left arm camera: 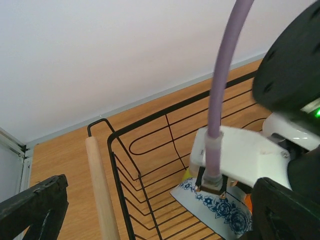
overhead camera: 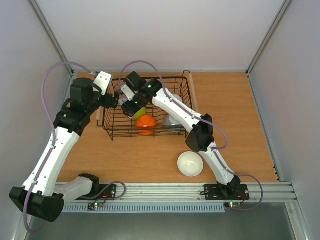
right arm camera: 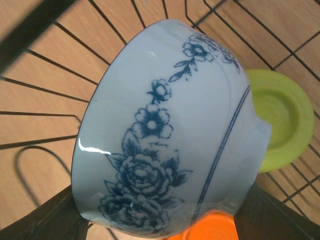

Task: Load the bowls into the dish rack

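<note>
Starting at the left of the dish rack [overhead camera: 120,127], the left end effector [overhead camera: 113,101] hangs over the rack's left end. Its fingers are spread wide with nothing between them. Just inside that end of the rack, the right arm reaches in from the near side. Its end effector [overhead camera: 131,106] is clamped on the white bowl with the blue flowers [right arm camera: 165,135], one finger on each side. The bowl is tipped on its side above the wire floor, with its foot turned toward the yellow-green bowl [right arm camera: 280,120] just beside it. I cannot tell whether it touches the wires yet. The orange bowl [overhead camera: 145,124] sits next along the rack's near side, and the grey speckled bowl [overhead camera: 173,121] sits beyond that, toward the rack's right end. Outside the rack, off its near right corner, a plain white bowl [overhead camera: 190,164] stands mouth-up on the tabletop [overhead camera: 235,125], well apart from the wire wall. To my eye, the flowered bowl only needs lowering and letting go in the gap at the rack's left end, clear of the yellow-green one. The white bowl would come next. It lies on the right arm's side, close under that arm's elbow, so the right arm is the nearer one, though the left is the free one.
</note>
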`<state>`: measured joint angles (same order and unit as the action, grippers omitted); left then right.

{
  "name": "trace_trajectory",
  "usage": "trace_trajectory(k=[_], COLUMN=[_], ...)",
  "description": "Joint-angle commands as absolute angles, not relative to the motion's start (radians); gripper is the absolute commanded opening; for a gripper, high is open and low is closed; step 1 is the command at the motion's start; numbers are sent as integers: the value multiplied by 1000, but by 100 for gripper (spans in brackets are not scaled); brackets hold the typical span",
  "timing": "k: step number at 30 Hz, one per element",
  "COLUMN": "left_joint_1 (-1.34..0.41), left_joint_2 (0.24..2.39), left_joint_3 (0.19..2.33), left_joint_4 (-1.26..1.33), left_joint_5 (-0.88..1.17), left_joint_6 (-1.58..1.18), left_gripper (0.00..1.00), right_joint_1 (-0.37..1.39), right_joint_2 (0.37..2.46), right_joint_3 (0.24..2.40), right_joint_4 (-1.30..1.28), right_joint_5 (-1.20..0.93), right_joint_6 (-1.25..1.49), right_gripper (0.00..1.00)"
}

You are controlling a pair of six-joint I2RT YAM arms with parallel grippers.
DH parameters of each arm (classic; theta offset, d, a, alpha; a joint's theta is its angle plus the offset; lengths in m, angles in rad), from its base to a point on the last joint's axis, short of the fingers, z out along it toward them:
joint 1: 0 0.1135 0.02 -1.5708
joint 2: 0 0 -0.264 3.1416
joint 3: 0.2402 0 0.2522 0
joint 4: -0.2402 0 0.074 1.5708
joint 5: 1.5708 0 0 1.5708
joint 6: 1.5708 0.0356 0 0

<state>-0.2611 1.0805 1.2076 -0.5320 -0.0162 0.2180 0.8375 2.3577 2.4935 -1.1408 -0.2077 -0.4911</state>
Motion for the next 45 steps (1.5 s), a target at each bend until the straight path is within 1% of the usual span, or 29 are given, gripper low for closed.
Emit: trace_trajectory(k=[1, 7, 12, 19, 25, 29, 33, 36, 37, 38, 40, 41, 42, 45], left_joint_1=[-255, -256, -255, -256, -254, -254, -255, -253, -254, -255, -255, -254, -254, -255], left_joint_2=[1076, 1076, 1077, 1075, 1065, 1065, 1062, 1058, 1058, 1059, 1062, 1063, 1064, 1068], left_joint_3=[1194, 1190, 1187, 1181, 1180, 1176, 1176, 1178, 1178, 1178, 1178, 1177, 1176, 1174], left_joint_4=[-472, -472, -471, -466, -467, -464, -458, -453, -454, -453, -450, -449, -448, -446], left_joint_5=[-36, -37, -32, -32, -39, -39, -60, -93, -99, -102, -100, -100, -98, -97], left_joint_6=[227, 227, 226, 228, 230, 230, 232, 232, 233, 233, 233, 231, 233, 233], left_gripper=[99, 99, 99, 99, 99, 99, 99, 99, 99, 99, 99, 99, 99, 99], right_joint_1=[858, 865, 889, 966, 998, 1004, 1011, 1013, 1013, 1012, 1013, 1013, 1014, 1014], right_joint_2=[2429, 2502, 2529, 2563, 2592, 2615, 2617, 2634, 2639, 2642, 2645, 2645, 2645, 2636], right_joint_3=[2565, 2602, 2597, 2569, 2515, 2485, 2398, 2395, 2395, 2395, 2393, 2390, 2384, 2362], right_joint_4=[-1184, -1171, -1134, -1022, -875, -808, -682, -673, -676, -681, -693, -696, -695, -685], right_joint_5=[-88, -6, 109, 286, 414, 437, 451, 439, 434, 432, 424, 422, 421, 419], right_joint_6=[-544, -565, -600, -737, -848, -919, -1025, -1042, -1042, -1043, -1039, -1037, -1035, -1034], right_gripper=[1, 1, 1, 1, 1, 4, 5, 6, 8, 12, 28, 38, 45, 61])
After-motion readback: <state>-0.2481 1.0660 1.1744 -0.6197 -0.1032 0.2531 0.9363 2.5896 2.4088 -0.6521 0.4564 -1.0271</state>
